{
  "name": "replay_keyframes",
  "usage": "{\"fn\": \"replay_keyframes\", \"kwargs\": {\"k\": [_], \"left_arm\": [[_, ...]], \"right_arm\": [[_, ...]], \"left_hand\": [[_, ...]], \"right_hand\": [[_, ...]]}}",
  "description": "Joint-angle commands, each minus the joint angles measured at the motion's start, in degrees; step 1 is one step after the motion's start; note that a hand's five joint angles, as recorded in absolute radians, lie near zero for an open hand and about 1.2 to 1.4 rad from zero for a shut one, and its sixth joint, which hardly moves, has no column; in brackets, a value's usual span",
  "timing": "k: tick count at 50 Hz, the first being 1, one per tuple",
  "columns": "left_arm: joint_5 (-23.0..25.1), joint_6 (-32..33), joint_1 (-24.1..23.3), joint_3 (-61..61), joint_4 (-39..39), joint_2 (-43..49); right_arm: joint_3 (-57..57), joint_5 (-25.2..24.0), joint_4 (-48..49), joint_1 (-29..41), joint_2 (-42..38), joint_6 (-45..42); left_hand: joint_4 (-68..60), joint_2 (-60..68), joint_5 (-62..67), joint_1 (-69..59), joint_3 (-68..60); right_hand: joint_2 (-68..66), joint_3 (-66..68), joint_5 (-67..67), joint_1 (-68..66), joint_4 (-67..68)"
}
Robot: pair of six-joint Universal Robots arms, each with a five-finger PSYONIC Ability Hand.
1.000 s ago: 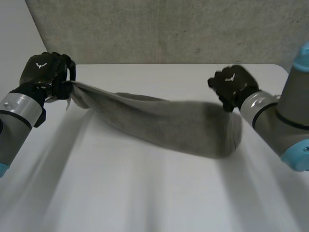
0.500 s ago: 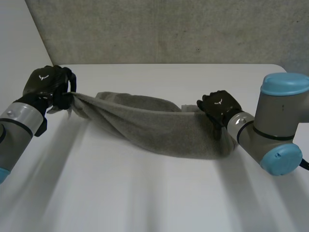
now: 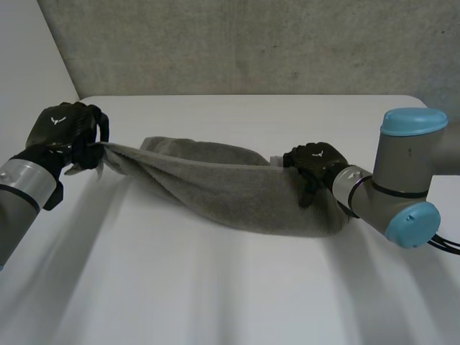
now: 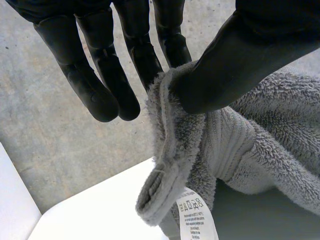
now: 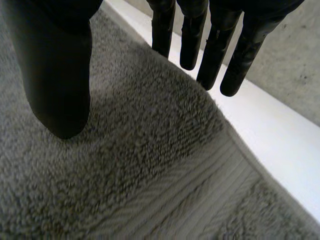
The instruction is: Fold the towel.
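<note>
On the head view I see the grey towel (image 3: pixel 237 190) strung left to right across the white table (image 3: pixel 215 302) before a concrete wall (image 3: pixel 251 43), its left end lifted by my left hand (image 3: pixel 63 129) and its right end under my right hand (image 3: pixel 313 162). On the left wrist view, the thumb pinches the towel's edge against a finger, with a care label (image 4: pixel 196 220) hanging under the pinch. On the right wrist view, the fingers are straight with the thumb apart, over the towel near its far edge.

The towel (image 3: pixel 237 190) is thick grey terry cloth with a fluffy pile and one flat ribbed woven band. Its white label (image 4: pixel 196 220) is smooth and printed. Fingers (image 4: pixel 100 85) of the left hand (image 3: pixel 61 129) are black, smooth and faintly shiny. The worktop (image 3: pixel 215 287) is smooth matt white, the far wall (image 3: pixel 251 43) rough speckled grey.
</note>
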State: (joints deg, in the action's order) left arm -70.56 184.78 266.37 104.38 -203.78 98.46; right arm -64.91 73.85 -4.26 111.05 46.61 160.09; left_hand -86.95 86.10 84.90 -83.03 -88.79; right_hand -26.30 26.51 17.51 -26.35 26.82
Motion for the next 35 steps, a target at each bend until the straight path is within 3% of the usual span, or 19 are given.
{"fn": "replay_keyframes", "kwargs": {"k": [1,4,8,15,22,23,26,35], "left_arm": [[0.0,-0.1,0.3,0.1,0.0,-0.5],[0.0,-0.1,0.3,0.1,-0.1,-0.4],[0.0,-0.1,0.3,0.2,-0.2,-0.4],[-0.1,-0.1,0.3,0.1,0.0,-1.1],[0.0,-0.2,0.4,0.3,0.0,-2.9],[0.0,-0.2,0.3,0.3,0.0,-3.1],[0.0,-0.3,0.4,0.8,0.0,-3.3],[0.1,-0.3,0.6,2.0,0.0,-3.2]], "right_arm": [[0.2,0.4,-0.1,-0.5,-0.7,0.1],[-0.1,0.4,-0.1,-0.7,-0.1,0.4],[-0.8,0.4,0.0,-0.6,1.1,1.0],[-5.0,0.3,-0.1,-1.2,10.2,2.9],[-8.6,-0.2,-2.5,-1.5,14.6,2.5],[-9.4,-0.5,-3.6,-1.5,15.0,2.6],[-11.0,-0.9,-4.7,-2.3,15.0,2.4],[-14.5,-0.8,-4.3,-3.0,14.3,1.6]], "left_hand": [[6.9,-6.1,-14.9,3.0,8.8],[6.9,-6.1,-14.9,3.0,8.8],[6.9,-6.1,-14.9,3.0,8.8],[6.9,-6.1,-14.9,3.0,8.8],[6.9,-6.1,-14.9,3.0,8.8],[6.9,-6.1,-14.9,3.0,8.8],[6.9,-6.1,-14.9,3.0,8.8],[6.9,-6.1,-14.9,3.0,8.8]], "right_hand": [[-10.5,10.3,9.3,-10.4,9.9],[-27.6,27.4,26.4,-27.5,27.1],[-35.9,35.7,34.7,-35.9,35.4],[-53.7,53.5,52.5,-53.6,53.2],[-48.5,48.3,47.3,-48.5,48.0],[-36.6,36.3,35.3,-36.5,36.0],[-24.3,24.1,23.1,-24.3,23.8],[-24.2,23.9,22.9,-24.1,23.6]]}}
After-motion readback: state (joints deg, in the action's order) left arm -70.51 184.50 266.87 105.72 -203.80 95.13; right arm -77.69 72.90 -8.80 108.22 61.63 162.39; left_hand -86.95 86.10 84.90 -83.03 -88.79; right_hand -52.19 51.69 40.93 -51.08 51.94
